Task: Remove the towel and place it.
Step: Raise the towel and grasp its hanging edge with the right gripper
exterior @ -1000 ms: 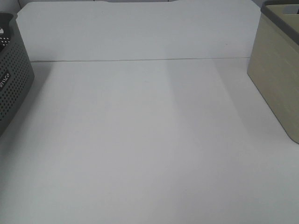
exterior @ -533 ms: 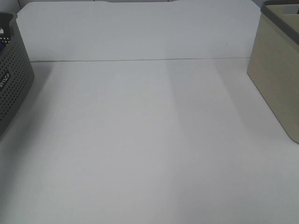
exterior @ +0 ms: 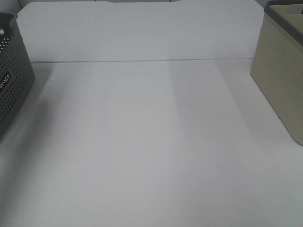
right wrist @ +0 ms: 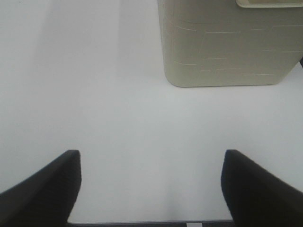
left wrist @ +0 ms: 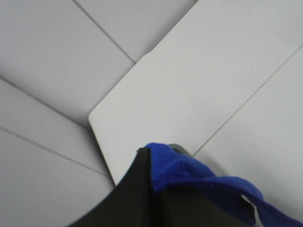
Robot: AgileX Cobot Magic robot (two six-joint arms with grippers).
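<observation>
One towel (left wrist: 182, 171) — pinched by left fingers (left wrist: 135, 198).

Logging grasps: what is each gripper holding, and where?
Left gripper pinches the royal-blue plush towel at a bunched fold; which edge cannot be told. Right gripper, open, holds nothing.

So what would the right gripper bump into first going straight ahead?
Likely the white table. The beige basket stands beyond, slightly to one side of where the right gripper points; depth is unclear.

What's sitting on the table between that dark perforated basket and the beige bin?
Nothing: between the dark basket and the beige bin only bare white table shows, crossed by a thin seam, in the exterior high view.
</observation>
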